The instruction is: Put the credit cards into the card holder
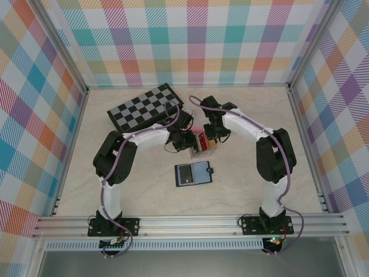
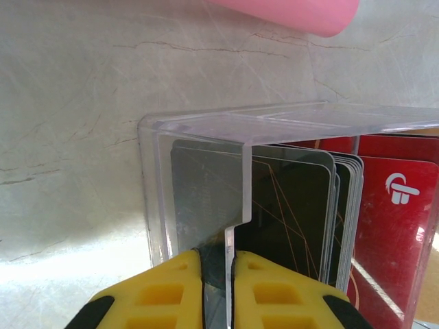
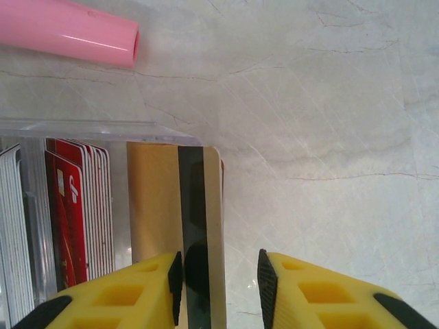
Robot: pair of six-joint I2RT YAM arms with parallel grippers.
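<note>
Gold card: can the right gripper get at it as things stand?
Probably yes: the right gripper stands open astride the gold card, nothing in between; the left gripper grips the clear box.

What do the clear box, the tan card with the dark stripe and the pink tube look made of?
The clear box: rigid transparent plastic, perhaps acrylic, glossy; cards show through its walls. The tan card: thin stiff plastic, probably, satin face with a dark stripe. The pink tube: smooth glossy plastic, judging by its bright highlight line.
</note>
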